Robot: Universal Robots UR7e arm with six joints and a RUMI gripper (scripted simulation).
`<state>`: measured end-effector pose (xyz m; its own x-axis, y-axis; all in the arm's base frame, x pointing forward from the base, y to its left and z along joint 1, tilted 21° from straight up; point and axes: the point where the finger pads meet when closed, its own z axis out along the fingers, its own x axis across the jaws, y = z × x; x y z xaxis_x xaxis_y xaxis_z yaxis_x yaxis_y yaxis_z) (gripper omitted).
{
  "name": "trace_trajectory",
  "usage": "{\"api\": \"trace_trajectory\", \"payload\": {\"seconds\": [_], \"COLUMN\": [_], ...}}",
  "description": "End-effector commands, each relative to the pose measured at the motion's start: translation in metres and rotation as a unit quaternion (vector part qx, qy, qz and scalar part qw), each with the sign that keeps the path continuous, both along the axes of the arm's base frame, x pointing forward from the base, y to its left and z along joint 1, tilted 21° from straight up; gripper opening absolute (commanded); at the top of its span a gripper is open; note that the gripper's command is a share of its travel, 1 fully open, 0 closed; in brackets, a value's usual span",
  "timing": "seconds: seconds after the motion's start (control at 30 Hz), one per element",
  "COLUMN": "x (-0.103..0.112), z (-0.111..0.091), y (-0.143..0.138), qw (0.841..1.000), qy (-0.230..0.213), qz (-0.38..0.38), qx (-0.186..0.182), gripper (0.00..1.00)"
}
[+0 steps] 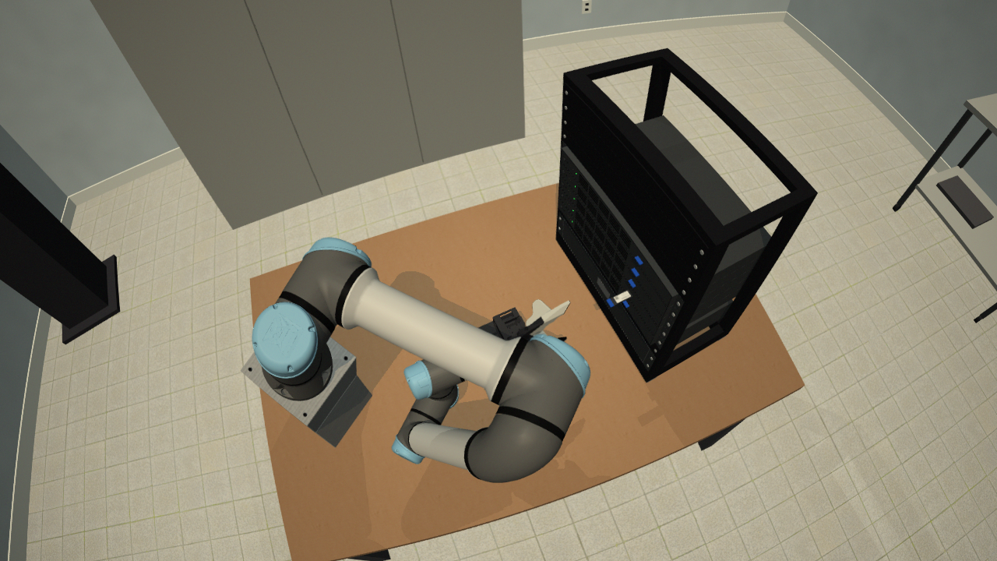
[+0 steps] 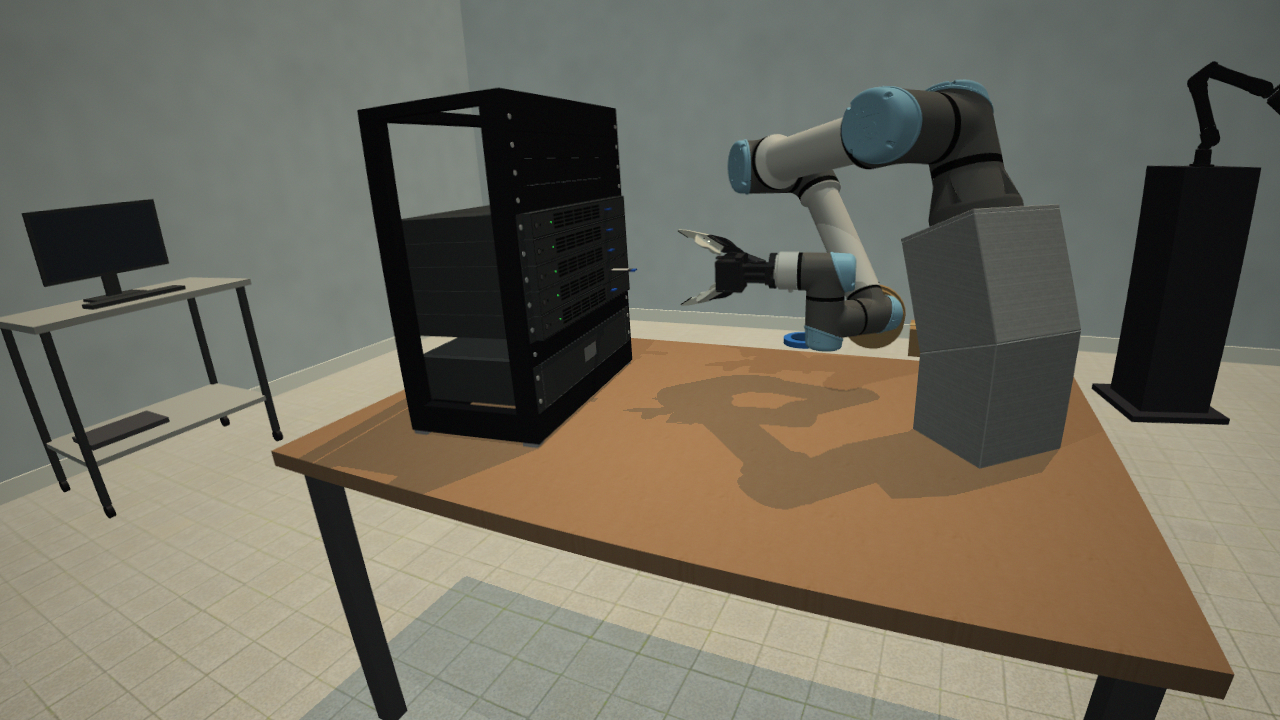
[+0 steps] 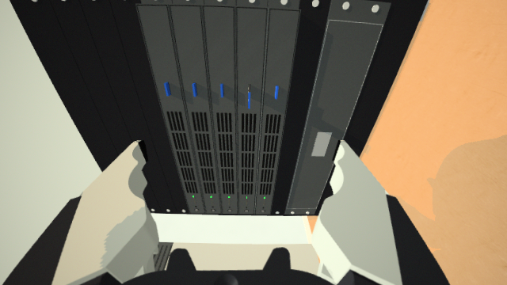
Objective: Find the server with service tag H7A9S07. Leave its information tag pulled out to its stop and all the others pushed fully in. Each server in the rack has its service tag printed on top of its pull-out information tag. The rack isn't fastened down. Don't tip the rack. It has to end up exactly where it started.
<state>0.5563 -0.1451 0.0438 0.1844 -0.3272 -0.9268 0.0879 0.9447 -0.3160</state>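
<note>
The black rack [image 1: 613,146] [image 2: 505,313] [image 3: 310,59] stands upright on the table and holds several stacked servers. The fourth server from the top [image 3: 250,51] has its information tag [image 1: 621,297] [image 2: 619,269] [image 3: 249,100] sticking out, white with a blue end. Its print is not readable. The other servers show only short blue tag ends, including the top one [image 1: 638,260] [image 2: 608,209] [image 3: 167,89] and the bottom one [image 1: 625,304] [image 2: 614,289] [image 3: 276,92]. My gripper [image 1: 565,320] [image 2: 682,267] [image 3: 242,142] is open and empty, in front of the rack, roughly level with the extended tag and not touching it.
A wider unit with a light label [image 3: 322,144] sits low in the rack, below the servers. The table [image 1: 480,244] [image 2: 716,537] carries the rack and the arm's grey pedestal [image 1: 341,411] [image 2: 993,394]. A cabinet [image 1: 334,83] and a side bench [image 2: 179,295] stand away from the table.
</note>
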Motion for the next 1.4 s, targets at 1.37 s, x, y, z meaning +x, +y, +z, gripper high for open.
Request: {"api": "trace_trajectory", "payload": {"seconds": [1.37], "x": [0.0007], "z": [-0.0025], "y": [-0.0009], "qw": [1.0], "qy": [0.003], "qz": [0.002], "qx": [0.01], "gripper": [1.0]}}
